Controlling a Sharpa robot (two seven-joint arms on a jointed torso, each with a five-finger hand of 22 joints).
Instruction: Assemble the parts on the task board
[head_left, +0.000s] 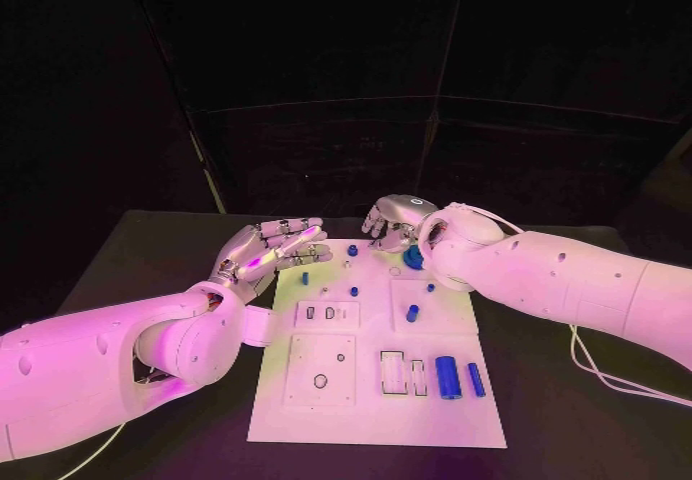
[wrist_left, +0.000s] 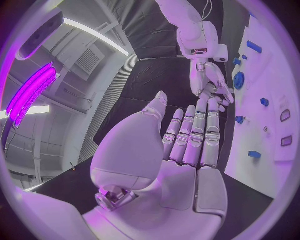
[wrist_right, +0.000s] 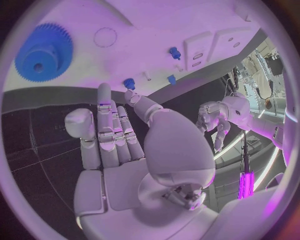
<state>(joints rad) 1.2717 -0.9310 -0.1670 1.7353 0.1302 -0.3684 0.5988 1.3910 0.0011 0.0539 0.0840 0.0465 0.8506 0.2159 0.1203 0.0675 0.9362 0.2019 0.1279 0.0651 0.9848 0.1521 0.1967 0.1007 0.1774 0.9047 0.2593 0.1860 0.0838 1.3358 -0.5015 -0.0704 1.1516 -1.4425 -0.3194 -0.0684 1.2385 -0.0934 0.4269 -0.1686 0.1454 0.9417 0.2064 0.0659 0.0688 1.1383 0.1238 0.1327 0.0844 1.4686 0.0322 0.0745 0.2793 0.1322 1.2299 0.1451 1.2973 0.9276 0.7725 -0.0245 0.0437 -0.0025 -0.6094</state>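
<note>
The white task board (head_left: 375, 410) lies in the middle of the black table. A blue gear (head_left: 414, 257) sits near its far edge, with small blue pegs (head_left: 353, 291) scattered around it. Two blue cylinders (head_left: 447, 377) lie side by side on the near right part. My left hand (head_left: 274, 250) hovers at the board's far left corner, fingers straight and apart, holding nothing. My right hand (head_left: 397, 220) hangs over the far edge just behind the gear, also holding nothing. The right wrist view shows the gear (wrist_right: 44, 52) and pegs (wrist_right: 129, 83) beyond my bare palm (wrist_right: 119, 150).
Rectangular slots (head_left: 392, 372) and raised white blocks with holes (head_left: 320, 368) take up the board's near half. Black tabletop (head_left: 144, 250) surrounds the board. A white cable (head_left: 606, 375) trails on the table under my right arm. The left wrist view shows my right hand (wrist_left: 209, 80) beside the gear (wrist_left: 239, 80).
</note>
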